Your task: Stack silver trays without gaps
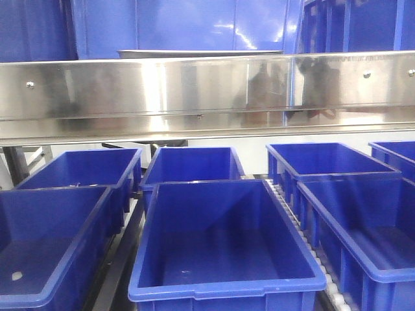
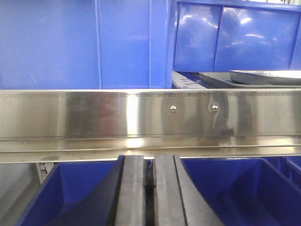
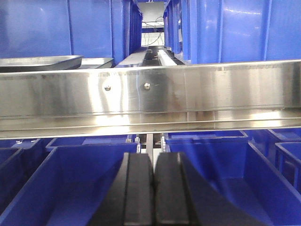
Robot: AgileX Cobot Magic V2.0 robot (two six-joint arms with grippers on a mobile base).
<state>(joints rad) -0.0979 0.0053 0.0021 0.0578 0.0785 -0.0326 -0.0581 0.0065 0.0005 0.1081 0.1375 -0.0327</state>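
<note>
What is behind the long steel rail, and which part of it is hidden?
Behind the steel rail lie the silver trays, with tall blue bins beyond them. Only the trays' rims and upper edges show above the rail; their lower parts and what they rest on are covered.

The silver trays [image 2: 263, 77] sit behind the long polished rail [image 2: 141, 115], in front of the tall blue bins [image 2: 235, 37], so only their upper edges show. The left wrist view shows one shallow grey tray resting inside or on top of a wider one, tilted slightly. The right wrist view shows two thin rolled rims side by side [image 3: 42, 61]. The front view shows only a thin grey edge [image 1: 198, 53].
</note>
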